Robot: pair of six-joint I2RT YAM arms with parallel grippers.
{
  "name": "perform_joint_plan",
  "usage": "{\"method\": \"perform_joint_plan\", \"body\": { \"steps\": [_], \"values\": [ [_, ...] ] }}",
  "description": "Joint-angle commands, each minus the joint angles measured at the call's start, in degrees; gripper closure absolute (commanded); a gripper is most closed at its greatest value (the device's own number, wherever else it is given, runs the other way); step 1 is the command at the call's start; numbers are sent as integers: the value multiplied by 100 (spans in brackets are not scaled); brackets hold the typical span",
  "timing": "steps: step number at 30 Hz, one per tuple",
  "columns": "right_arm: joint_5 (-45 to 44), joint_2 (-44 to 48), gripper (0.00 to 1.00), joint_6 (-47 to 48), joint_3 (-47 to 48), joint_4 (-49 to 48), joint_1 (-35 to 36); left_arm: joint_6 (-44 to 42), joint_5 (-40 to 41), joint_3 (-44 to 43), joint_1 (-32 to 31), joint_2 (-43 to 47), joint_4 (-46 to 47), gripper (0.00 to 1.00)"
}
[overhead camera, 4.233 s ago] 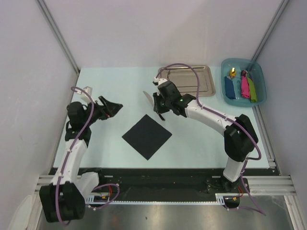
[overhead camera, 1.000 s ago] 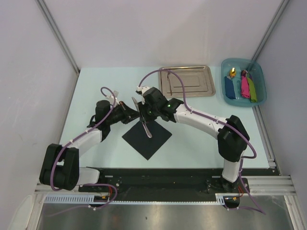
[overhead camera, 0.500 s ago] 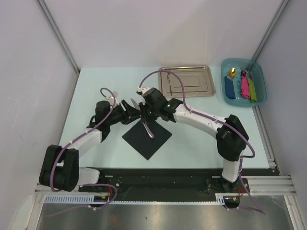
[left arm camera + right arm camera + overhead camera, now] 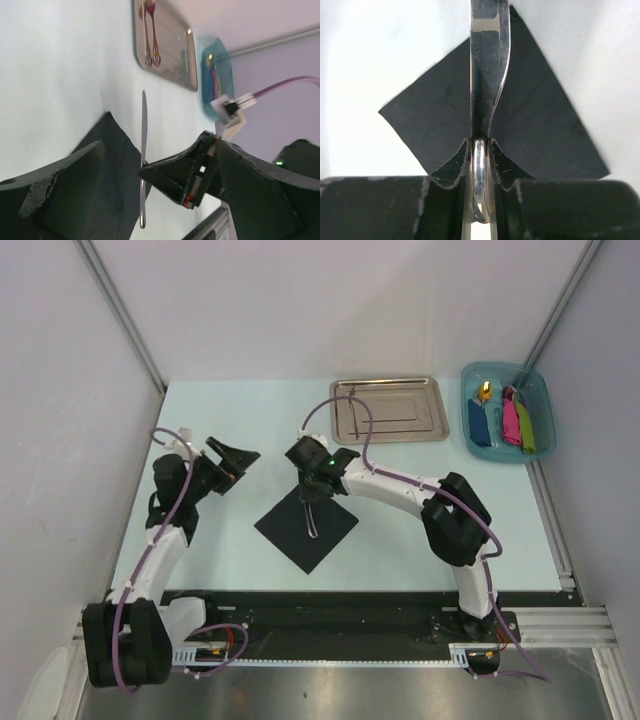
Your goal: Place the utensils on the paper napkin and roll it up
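Right gripper (image 4: pixel 479 150): clenched on a utensil (image 4: pixel 489 60), pinching it near the middle. It's a slim silvery piece; can't tell knife or spoon from these views.

Top view: the gripper sits over the 12 o'clock corner of the napkin (image 4: pixel 435 120). The utensil runs from the jaws toward 6 o'clock, roughly along the diagonal, with one end near the napkin's centre. In the right wrist view the utensil is lined up over the black sheet, with paper showing on both sides of it. Can't tell if it touches the paper.

Napkin: flat, unrolled, set as a diamond mid-table (image 4: pixel 230 410).

Left gripper (image 4: pixel 240 464): released, jaws wide apart, nothing between them. It's at 10 o'clock from the napkin and well apart from it, nose pointing toward 3 o'clock. Its wrist view frames the held utensil and the right gripper between its own fingers.

Tray (image 4: pixel 415 400): 1 o'clock from the napkin, at the far edge of the table. The spare cutlery (image 4: pixel 152 35) is in it: two pieces with reddish-purple handles side by side, seen from the left wrist.

Bin (image 4: pixel 500 455): teal, just beside the tray at its 3 o'clock. It holds blue, pink and green items.
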State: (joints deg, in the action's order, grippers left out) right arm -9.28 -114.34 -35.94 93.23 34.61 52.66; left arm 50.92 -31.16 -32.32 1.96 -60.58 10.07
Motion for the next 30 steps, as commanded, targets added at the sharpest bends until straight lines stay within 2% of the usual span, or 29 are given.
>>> {"method": "perform_joint_plan", "body": {
  "steps": [1,5,11,30],
  "values": [
    [-215,-369,100,-747,590,353,42,-196,110,120,393,520,-215,0],
    [136,-606,100,-958,609,424,-107,-257,162,112,630,731,-347,0],
    [303,-782,100,-932,608,345,-151,-126,145,243,631,802,-84,0],
    [234,-1291,100,-783,960,397,-230,-29,189,322,648,679,-22,0]
  ]
}}
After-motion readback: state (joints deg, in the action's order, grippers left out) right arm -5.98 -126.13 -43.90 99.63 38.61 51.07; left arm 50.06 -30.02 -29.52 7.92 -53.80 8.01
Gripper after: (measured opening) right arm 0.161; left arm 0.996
